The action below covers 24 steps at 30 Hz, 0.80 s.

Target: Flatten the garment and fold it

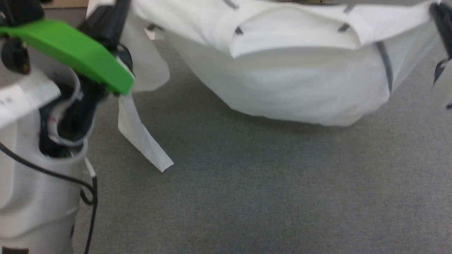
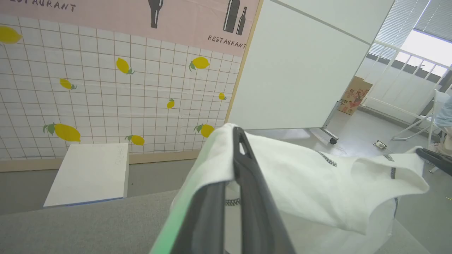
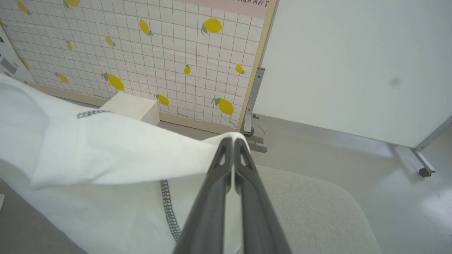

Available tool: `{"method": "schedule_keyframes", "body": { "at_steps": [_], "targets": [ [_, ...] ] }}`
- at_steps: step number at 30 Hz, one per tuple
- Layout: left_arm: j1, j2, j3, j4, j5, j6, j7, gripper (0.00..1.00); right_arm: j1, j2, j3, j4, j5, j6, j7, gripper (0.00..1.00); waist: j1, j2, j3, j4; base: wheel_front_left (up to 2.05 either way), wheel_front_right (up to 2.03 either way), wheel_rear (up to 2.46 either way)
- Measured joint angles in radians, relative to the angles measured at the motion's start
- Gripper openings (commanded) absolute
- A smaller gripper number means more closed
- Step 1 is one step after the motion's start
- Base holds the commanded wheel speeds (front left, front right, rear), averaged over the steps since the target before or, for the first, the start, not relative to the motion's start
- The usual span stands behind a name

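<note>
grip: left pincer (image 2: 235, 144) clamped on shirt (image 1: 300, 81) edge, right pincer (image 3: 232, 143) pinched shut on the opposite edge | why: likely stretching it flat between them, belly sagging below toward grey mat (image 1: 247, 183) | room: box (image 2: 88, 173) and lemon wall (image 2: 106, 88) beyond the tips, white panel (image 3: 353, 63) alongside

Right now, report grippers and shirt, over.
Left gripper shut on garment edge; right gripper shut on far edge. Garment sags between them over grey mat. White box beyond mat, clear.
</note>
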<state>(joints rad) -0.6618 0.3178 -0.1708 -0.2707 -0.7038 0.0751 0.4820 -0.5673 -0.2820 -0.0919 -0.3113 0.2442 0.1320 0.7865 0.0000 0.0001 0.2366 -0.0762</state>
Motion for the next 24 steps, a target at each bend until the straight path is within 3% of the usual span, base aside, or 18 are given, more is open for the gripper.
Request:
{"method": "schedule_keyframes", "body": {
  "at_steps": [6, 10, 16, 24],
  "targets": [
    [-0.35, 0.029, 0.006, 0.148, 0.082, 0.016, 0.026, 0.0, -0.377, -0.066, 0.09, 0.156, -0.053, 0.0, -0.04, 0.0, 0.0001, 0.0, 0.126, -0.02, 0.0, 0.0, 0.0],
    [-0.524, 0.043, 0.026, 0.261, 0.128, 0.023, -0.011, 0.0, -0.575, -0.054, 0.122, 0.292, -0.088, 0.0, -0.125, 0.0, 0.0001, 0.0, 0.205, -0.038, 0.0, 0.0, 0.0],
    [-0.733, 0.042, 0.065, 0.393, 0.182, 0.041, -0.142, 0.0, -0.821, -0.019, 0.133, 0.483, -0.173, 0.001, -0.303, 0.0, 0.0003, 0.0, 0.325, -0.071, 0.0, 0.0, 0.0],
    [-0.927, 0.013, 0.108, 0.509, 0.194, 0.048, -0.362, 0.0, -1.052, 0.023, 0.078, 0.636, -0.299, 0.004, -0.55, 0.0, 0.0003, 0.0, 0.44, -0.105, 0.0, 0.0, 0.0]
  ]
}}
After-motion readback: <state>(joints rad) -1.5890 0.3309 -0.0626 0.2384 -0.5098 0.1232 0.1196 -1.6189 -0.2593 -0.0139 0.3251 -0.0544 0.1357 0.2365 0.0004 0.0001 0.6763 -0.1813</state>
